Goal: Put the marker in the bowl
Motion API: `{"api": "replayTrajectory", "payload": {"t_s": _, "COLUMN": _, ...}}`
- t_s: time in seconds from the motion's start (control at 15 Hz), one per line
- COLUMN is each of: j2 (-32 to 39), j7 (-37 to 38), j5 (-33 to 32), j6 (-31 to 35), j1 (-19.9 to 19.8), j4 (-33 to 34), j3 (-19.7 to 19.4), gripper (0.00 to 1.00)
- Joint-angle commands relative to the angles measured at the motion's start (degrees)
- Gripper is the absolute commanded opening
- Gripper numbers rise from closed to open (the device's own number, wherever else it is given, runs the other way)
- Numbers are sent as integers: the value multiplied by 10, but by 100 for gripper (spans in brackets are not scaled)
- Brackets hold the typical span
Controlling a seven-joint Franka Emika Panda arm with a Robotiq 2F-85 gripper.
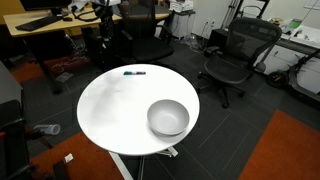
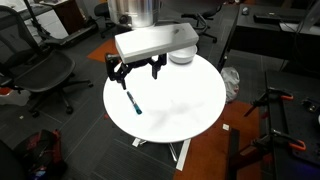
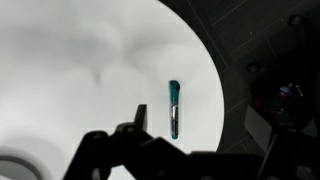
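The marker (image 1: 134, 72) is a short dark teal stick lying flat near the edge of the round white table (image 1: 110, 110). It also shows in an exterior view (image 2: 131, 102) and in the wrist view (image 3: 174, 108). The pale grey-white bowl (image 1: 168, 118) stands upright on the opposite side of the table. In an exterior view it (image 2: 181, 57) is partly hidden behind the gripper body. My gripper (image 2: 137, 76) is open and empty and hovers above the table just over the marker. In the wrist view the marker lies between the two jaws (image 3: 205, 128), nearer the left one. The arm is partly in view in the exterior view that shows the whole bowl.
Black office chairs (image 1: 232, 60) and desks (image 1: 50, 25) stand around the table on a dark floor with orange carpet patches (image 1: 285, 150). Another chair (image 2: 45, 75) is beside the table. The table edge (image 3: 215, 90) runs close to the marker.
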Motion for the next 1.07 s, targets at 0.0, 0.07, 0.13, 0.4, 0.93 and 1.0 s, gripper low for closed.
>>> {"api": "replayTrajectory", "payload": {"t_s": 0.0, "j2": 51, "j7": -15, "j5": 8, "j6": -1, "j1": 9, "j4": 58, "j3": -20, "gripper": 100}}
{"api": "replayTrajectory", "payload": {"t_s": 0.07, "j2": 63, "j7": -17, "j5": 9, "j6": -2, "j1": 8, "j4": 69, "j3": -24, "gripper": 100}}
{"api": "replayTrajectory", "payload": {"t_s": 0.13, "j2": 75, "j7": -23, "j5": 13, "j6": 1, "j1": 5, "j4": 78, "j3": -26, "gripper": 100}}
{"api": "replayTrajectory", "payload": {"t_s": 0.4, "j2": 118, "j7": -46, "j5": 15, "j6": 0, "j1": 3, "j4": 115, "j3": -37, "gripper": 100}}
{"api": "replayTrajectory", "payload": {"t_s": 0.93, "j2": 190, "j7": -104, "j5": 18, "j6": -8, "j1": 1, "j4": 174, "j3": -49, "gripper": 100}}
{"api": "replayTrajectory", "payload": {"t_s": 1.0, "j2": 196, "j7": -112, "j5": 19, "j6": -8, "j1": 1, "j4": 180, "j3": -49, "gripper": 100}}
